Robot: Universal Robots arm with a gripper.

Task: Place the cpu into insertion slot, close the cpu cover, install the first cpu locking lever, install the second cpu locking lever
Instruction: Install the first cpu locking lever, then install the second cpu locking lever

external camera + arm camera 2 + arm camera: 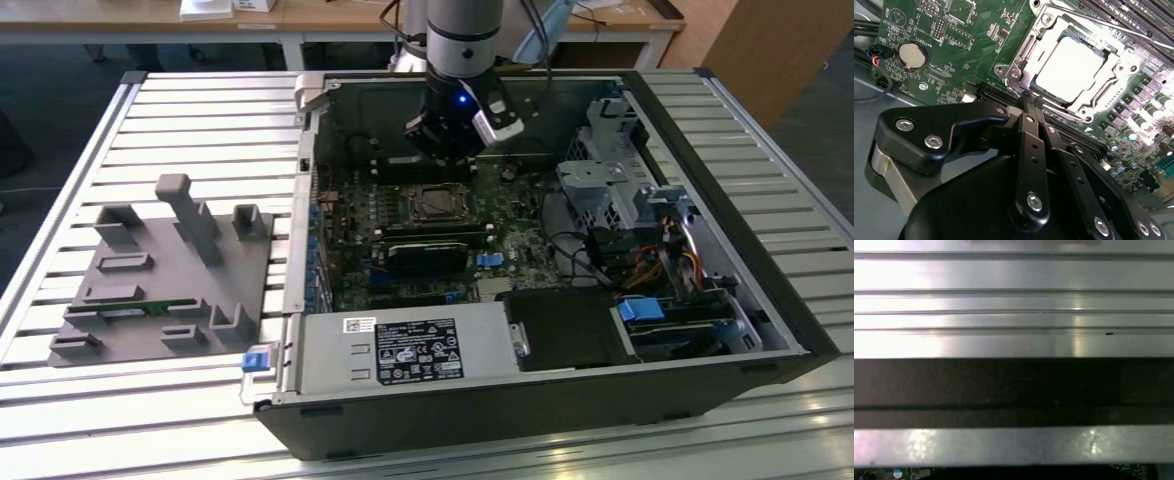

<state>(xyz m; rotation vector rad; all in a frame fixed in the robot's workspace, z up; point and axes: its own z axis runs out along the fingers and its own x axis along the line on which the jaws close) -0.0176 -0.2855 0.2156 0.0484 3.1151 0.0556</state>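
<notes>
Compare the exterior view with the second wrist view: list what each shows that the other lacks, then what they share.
Exterior view alone: the whole open computer case on a slatted table, a grey fixture block and the power supply.

Second wrist view alone: a round coin battery and the hand's fingertips pressed together.

Both: the hand, the green motherboard, and the cpu seated in the insertion slot with the cpu cover down around it.

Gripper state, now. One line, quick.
Gripper: shut, fingers together and holding nothing, tips just beside the cpu cover, which lies closed over the cpu.
</notes>
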